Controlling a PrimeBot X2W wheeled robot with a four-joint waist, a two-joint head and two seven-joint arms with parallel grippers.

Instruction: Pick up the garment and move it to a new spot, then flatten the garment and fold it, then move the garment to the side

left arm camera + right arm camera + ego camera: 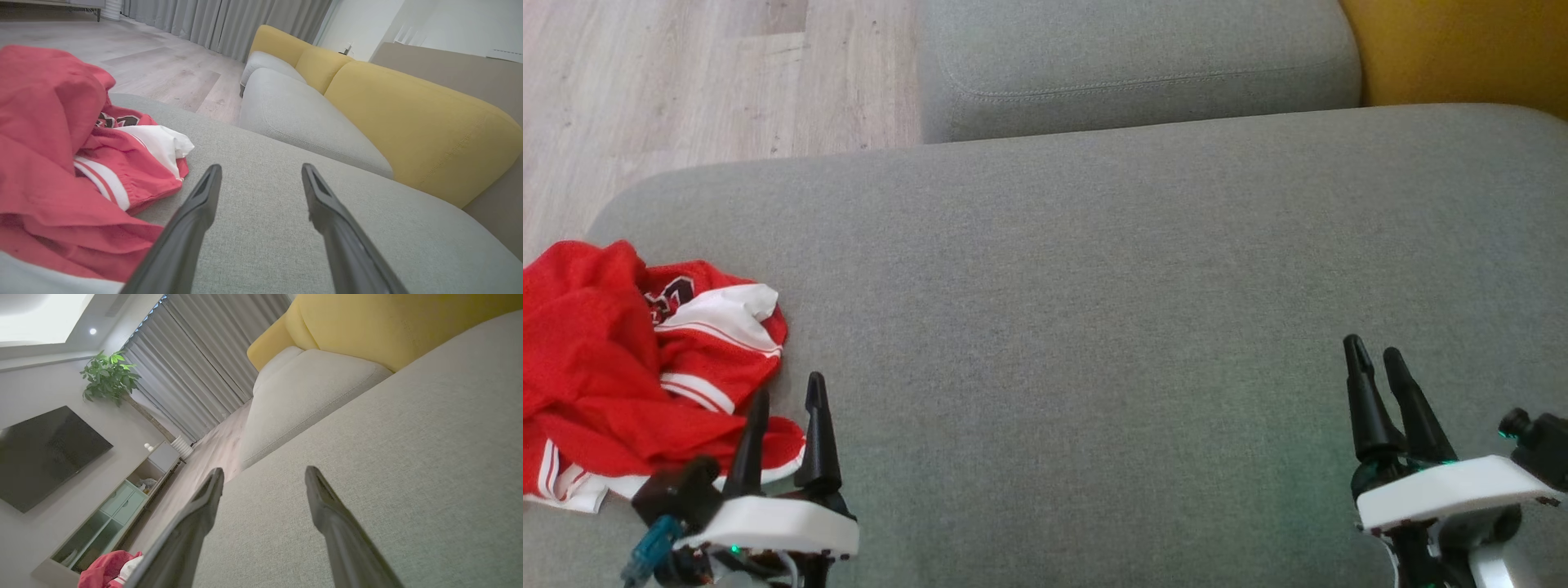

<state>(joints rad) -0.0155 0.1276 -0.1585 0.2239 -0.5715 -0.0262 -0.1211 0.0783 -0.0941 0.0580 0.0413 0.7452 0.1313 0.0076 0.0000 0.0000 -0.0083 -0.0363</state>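
Note:
A crumpled red garment [621,359] with white trim lies in a heap at the left end of the grey sofa seat [1094,286]. My left gripper [788,396] hovers open just right of the heap's near edge, nothing between its fingers. In the left wrist view the garment [61,163] fills the left side, beside the open left gripper [261,171]. My right gripper [1372,351] stands open far to the right over bare cushion. The right wrist view shows the open right gripper [263,473] and a bit of the garment [108,569] at the bottom left.
A second grey cushion [1135,65] lies beyond the seat, with a yellow backrest [1462,49] at the far right. Wooden floor [686,82] lies past the seat's left edge. Curtains [196,375], a TV [45,453], a plant [108,375] and a low cabinet [118,510] stand across the room.

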